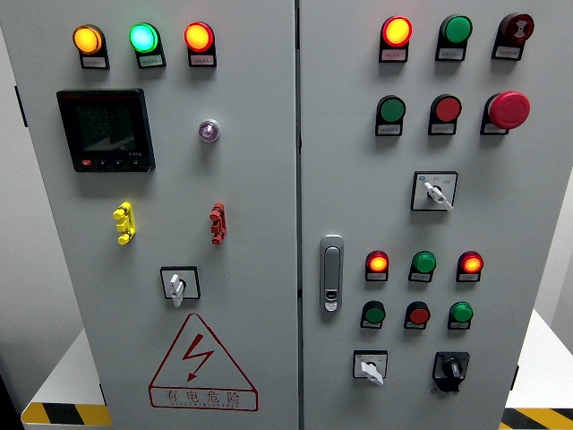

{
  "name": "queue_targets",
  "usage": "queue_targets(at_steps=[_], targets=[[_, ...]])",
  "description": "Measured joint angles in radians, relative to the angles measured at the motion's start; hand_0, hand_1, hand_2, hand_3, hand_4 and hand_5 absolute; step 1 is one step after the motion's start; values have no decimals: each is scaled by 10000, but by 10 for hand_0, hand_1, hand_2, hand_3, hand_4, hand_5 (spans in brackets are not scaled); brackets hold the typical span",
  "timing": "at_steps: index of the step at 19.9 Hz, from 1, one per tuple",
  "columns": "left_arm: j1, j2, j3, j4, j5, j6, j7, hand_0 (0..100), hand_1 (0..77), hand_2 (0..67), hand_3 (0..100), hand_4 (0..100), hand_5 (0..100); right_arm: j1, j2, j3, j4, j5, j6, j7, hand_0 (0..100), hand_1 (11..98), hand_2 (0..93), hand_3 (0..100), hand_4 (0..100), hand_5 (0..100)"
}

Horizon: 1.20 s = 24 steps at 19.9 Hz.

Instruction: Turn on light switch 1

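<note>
A grey electrical cabinet fills the head view, with two doors. On the left door (pixel 251 224) sit a yellow lamp (pixel 87 39), a green lamp (pixel 143 38) and a red lamp (pixel 198 37), all lit, above a black meter (pixel 106 130). Lower down are a yellow toggle switch (pixel 124 223), a red toggle switch (pixel 218 223) and a white rotary switch (pixel 178 285). The right door (pixel 358 206) carries more lamps, push buttons and rotary switches (pixel 434 191). Neither of my hands shows in the frame.
A red mushroom stop button (pixel 508 109) juts out at the upper right. A metal door handle (pixel 331 273) sits left of the lower lamps. A red hazard triangle (pixel 200 365) marks the left door's bottom. Yellow-black floor tape (pixel 67 415) runs at both lower corners.
</note>
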Motion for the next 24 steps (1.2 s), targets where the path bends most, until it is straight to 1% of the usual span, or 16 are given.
queue_targets(at_steps=[3, 5, 6, 8, 10, 11, 13, 14, 16, 17, 18, 19, 21, 23, 24], targets=[[8, 27, -1652, 0, 1689, -22, -159, 0, 131, 53, 0, 0, 56, -1, 0, 0, 0, 0, 0, 0, 0, 225, 0, 109, 230, 146], [9, 27, -2384, -22, 2840, -22, -595, 0, 131, 53, 0, 0, 51, -1, 0, 0, 0, 0, 0, 0, 0, 225, 0, 110, 230, 146], [3, 31, -2466, -29, 3169, -11, -973, 0, 131, 53, 0, 0, 47, -1, 0, 0, 0, 0, 0, 0, 0, 225, 0, 110, 230, 146], [-30, 34, -2346, -40, 3380, 66, -1709, 0, 127, 53, 0, 0, 46, -1, 0, 0, 0, 0, 0, 0, 0, 225, 0, 110, 230, 146], [-54, 19, -2485, -164, 3438, 121, -2159, 0, 131, 51, 0, 0, 45, -1, 0, 0, 0, 0, 0, 3, 0, 225, 0, 110, 230, 146], [-80, 16, -2847, -305, 3480, 133, -2341, 0, 140, 55, 0, 14, 53, -1, 0, 0, 0, 0, 0, 7, 0, 224, 0, 110, 230, 146], [-138, 16, -3955, -792, 3631, 142, -2565, 0, 188, 80, 18, 115, 100, -2, 0, 0, 0, 0, 0, 10, 0, 224, 0, 110, 230, 146], [-153, 11, -4454, -1095, 3821, 143, -2606, 0, 200, 91, 31, 151, 113, -4, 1, 0, 0, 0, 0, 11, 0, 224, 0, 109, 230, 146], [-160, -3, -5307, -1700, 4456, 143, -2637, 0, 226, 124, 86, 250, 161, -8, 0, 0, 0, 0, 0, 12, 0, 224, 0, 110, 230, 146], [-160, -7, -5831, -2068, 4870, 142, -2645, 0, 234, 135, 108, 268, 171, -8, 1, 0, 0, 0, 0, 12, 0, 224, 0, 110, 230, 146], [-163, -15, -6438, -2500, 5357, 127, -2651, 0, 247, 156, 164, 317, 192, -6, 1, 0, 0, 0, 0, 12, 0, 224, 0, 109, 230, 146], [-159, -28, -6971, -2922, 5844, 93, -2651, 0, 258, 168, 215, 342, 209, -5, 1, 0, 0, 0, 0, 12, 0, 224, 0, 109, 230, 146], [-150, -55, -7564, -3775, 6627, 37, -2645, 0, 269, 181, 256, 367, 223, -1, 1, 0, 0, 0, 0, 12, 0, 224, 0, 109, 230, 146], [-142, -76, -7740, -4673, 6966, 14, -2607, 0, 276, 191, 283, 404, 245, -10, 1, 0, 0, 0, 0, 7, 0, 224, 0, 110, 230, 147], [-128, -95, -7761, -5292, 7029, 13, -2577, 0, 280, 203, 305, 438, 266, -7, 1, 0, 0, 0, 0, 2, 0, 224, 0, 110, 230, 147]])
